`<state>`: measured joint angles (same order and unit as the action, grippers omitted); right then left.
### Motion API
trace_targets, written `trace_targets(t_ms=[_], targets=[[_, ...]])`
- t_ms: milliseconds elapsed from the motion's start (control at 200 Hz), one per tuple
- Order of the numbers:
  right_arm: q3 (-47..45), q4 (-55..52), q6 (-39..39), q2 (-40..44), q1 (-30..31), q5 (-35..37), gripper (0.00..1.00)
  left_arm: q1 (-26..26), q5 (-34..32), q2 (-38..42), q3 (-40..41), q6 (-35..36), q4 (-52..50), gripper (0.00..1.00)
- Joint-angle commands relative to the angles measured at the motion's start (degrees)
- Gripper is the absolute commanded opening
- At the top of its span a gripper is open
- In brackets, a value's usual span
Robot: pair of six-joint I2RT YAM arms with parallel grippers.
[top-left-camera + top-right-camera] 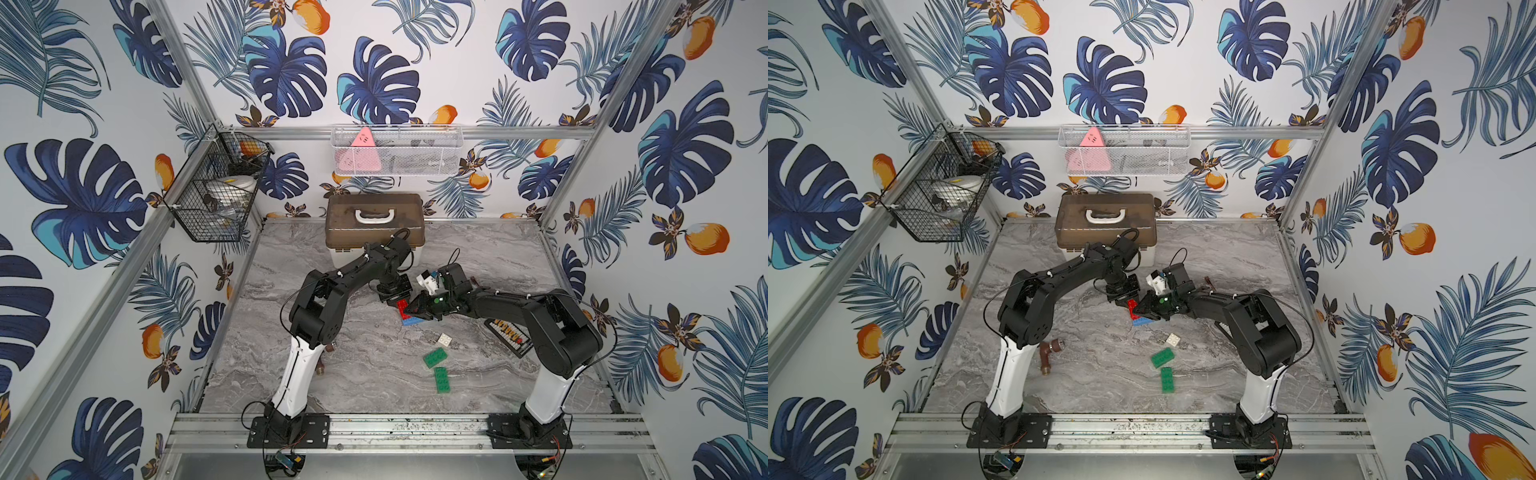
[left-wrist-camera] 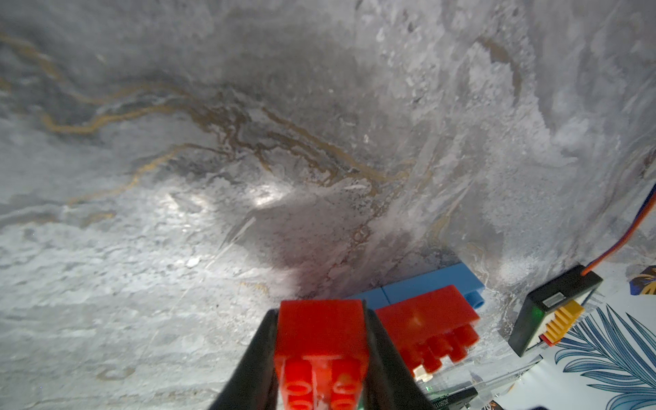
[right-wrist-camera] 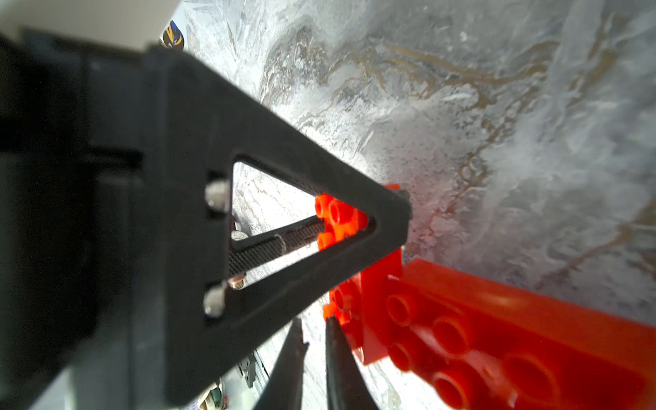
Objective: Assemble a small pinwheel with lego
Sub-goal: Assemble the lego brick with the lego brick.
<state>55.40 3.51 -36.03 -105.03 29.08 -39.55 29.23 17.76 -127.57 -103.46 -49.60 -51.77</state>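
Observation:
My left gripper (image 2: 321,314) is shut on a red lego brick (image 2: 319,340), held just above the table (image 1: 332,365). Right beside it a second red brick (image 2: 426,316) leans on two blue bricks (image 2: 431,282). In both top views this cluster sits at mid-table, red (image 1: 401,307) over blue (image 1: 411,321). My right gripper (image 3: 312,328) is part open and empty, its tips next to the leaning red brick (image 3: 497,337) and the left fingers (image 3: 284,213). A white brick (image 1: 444,340) and two green bricks (image 1: 435,357) (image 1: 442,379) lie loose nearer the front. No pinwheel shows in any view.
A brown-lidded toolbox (image 1: 374,226) stands at the back. A black board with coloured buttons (image 1: 509,337) lies under the right arm. A brown pipe fitting (image 1: 1048,353) lies by the left arm's base. Wire baskets (image 1: 395,151) (image 1: 216,195) hang on the walls.

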Motion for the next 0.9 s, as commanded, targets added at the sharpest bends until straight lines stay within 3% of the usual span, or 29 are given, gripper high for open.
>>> trace_targets(t_ms=[0,265,605,756,896], targets=[[-0.07,-7.7,2.86,-0.79,-0.25,5.45,0.16,0.11,0.03,0.51,0.01,-0.51,0.32,0.11],[-0.21,-11.68,5.2,-1.42,-0.38,9.05,0.16,0.12,0.55,1.44,0.97,-1.26,1.15,0.25],[0.13,-10.92,2.69,-4.99,-3.19,5.8,0.16,0.04,-1.49,2.78,3.63,-0.38,2.23,0.44],[0.13,-11.56,2.75,-5.61,-3.48,6.3,0.16,0.01,-2.64,3.4,2.8,0.71,2.24,0.66],[0.53,-11.53,2.55,-5.68,-4.01,5.63,0.15,0.03,-3.41,3.97,3.44,0.55,3.03,0.68]])
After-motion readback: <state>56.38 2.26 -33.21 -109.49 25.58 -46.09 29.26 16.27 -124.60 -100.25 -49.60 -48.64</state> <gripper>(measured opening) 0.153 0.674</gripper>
